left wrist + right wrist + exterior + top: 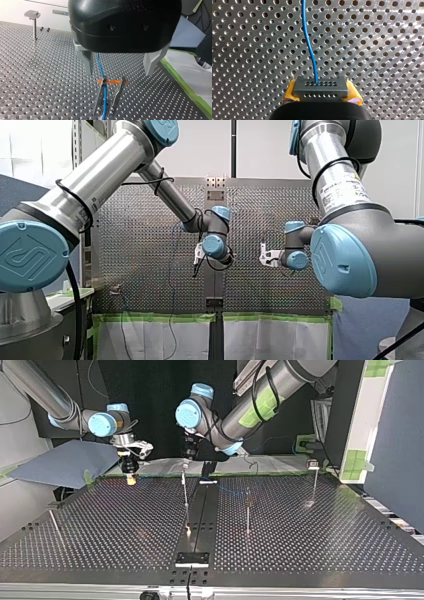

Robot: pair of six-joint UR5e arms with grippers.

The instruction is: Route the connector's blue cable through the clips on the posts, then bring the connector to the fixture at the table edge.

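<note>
Above the table's (150,285) middle, the left gripper (196,267) and right gripper (263,256) hover. From across, other posts (247,510) look unthreaded, and the fixture (192,558) at the near edge waits. Left wrist: jaws spread astride the blue cable (101,66), apparently seated in one clip (104,81). Right wrist: yellow pads (290,93) pinch the connector (320,88).

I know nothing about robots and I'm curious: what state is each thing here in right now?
blue cable: slack, gently curved.
connector: on the cable's end, gripped between yellow pads.
right claw: shut on connector.
left claw: open, astride blue cable.
clip: blue cable crosses it; whether it is seated is unclear.
</note>
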